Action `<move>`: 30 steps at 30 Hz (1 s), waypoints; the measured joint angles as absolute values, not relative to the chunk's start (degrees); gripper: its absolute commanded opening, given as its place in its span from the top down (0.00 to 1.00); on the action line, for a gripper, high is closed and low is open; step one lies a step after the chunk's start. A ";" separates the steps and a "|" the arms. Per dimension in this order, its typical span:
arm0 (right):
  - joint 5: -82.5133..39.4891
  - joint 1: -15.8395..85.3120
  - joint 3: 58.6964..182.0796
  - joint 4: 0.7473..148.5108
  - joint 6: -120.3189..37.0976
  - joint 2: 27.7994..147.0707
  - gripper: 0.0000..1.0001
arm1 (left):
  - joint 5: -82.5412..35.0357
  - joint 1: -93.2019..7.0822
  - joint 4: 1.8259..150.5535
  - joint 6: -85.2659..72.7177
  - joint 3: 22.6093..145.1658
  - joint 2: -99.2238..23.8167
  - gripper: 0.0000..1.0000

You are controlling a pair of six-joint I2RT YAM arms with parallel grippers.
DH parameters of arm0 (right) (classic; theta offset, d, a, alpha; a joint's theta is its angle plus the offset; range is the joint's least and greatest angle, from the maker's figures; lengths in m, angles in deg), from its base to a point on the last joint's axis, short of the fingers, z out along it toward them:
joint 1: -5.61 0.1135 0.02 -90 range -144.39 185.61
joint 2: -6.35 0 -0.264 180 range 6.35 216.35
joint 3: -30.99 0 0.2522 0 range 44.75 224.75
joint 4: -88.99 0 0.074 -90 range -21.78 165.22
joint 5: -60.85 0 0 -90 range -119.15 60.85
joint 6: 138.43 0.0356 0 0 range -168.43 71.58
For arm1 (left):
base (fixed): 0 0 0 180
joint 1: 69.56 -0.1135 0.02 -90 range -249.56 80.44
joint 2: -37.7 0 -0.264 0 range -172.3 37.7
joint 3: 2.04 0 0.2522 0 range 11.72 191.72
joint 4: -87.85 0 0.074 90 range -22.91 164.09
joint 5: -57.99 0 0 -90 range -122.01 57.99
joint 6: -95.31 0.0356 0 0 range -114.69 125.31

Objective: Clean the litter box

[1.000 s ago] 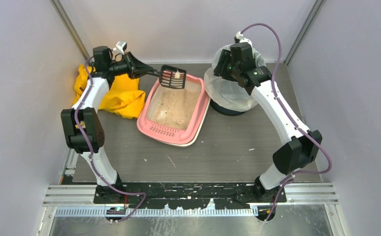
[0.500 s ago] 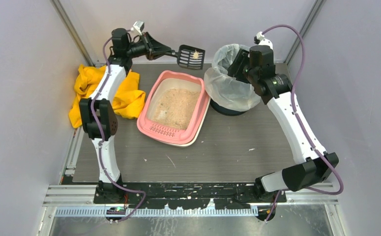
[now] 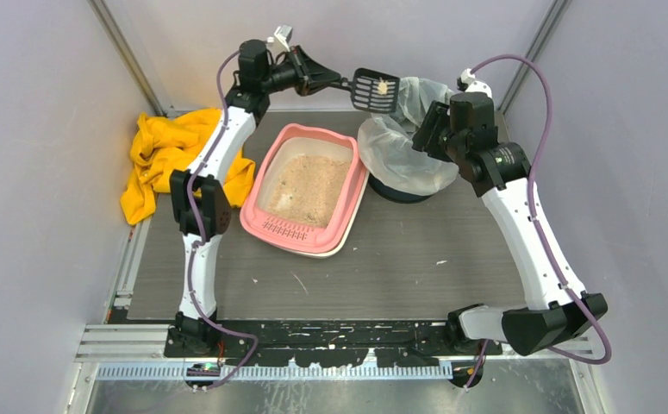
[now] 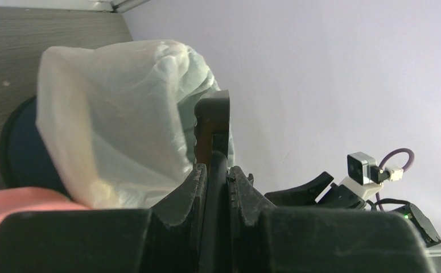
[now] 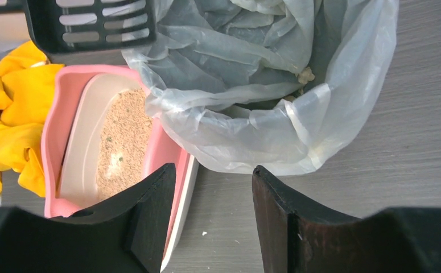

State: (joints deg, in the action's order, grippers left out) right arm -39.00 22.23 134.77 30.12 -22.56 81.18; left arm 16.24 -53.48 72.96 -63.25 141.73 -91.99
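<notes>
The pink litter box [image 3: 257, 216] with beige litter sits mid-table; it also shows in the right wrist view [image 5: 56, 142]. My left gripper [image 3: 334, 82] is shut on the handle of a black slotted scoop [image 3: 376, 90], held high beside the bin's left rim with a pale clump [image 3: 383, 85] on it. In the left wrist view the scoop [image 4: 213, 133] stands edge-on between my shut fingers. The scoop's slotted head shows in the right wrist view [image 5: 93, 23]. My right gripper [image 5: 213, 176] is open and empty, above the table beside the bin.
A round dark bin with a clear plastic liner [image 3: 399, 147] stands right of the litter box; its liner [image 5: 252, 85] holds a few clumps. A yellow cloth [image 3: 162, 159] lies at the left. Small white specks lie on the grey table [image 3: 399, 259].
My left arm has lifted the scoop higher and swung it right to the bin's rim. My right gripper has drawn back to the right, off the bin.
</notes>
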 measured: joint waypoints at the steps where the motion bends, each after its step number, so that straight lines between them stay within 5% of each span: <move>1: -39.07 22.14 134.49 29.77 -22.71 80.81 0.43 | 15.62 -52.87 72.92 -63.21 142.70 -92.36 1.00; 30: -33.99 13.29 121.59 29.75 -22.47 75.41 0.43 | 8.65 -39.45 75.15 -20.08 148.64 -94.24 1.00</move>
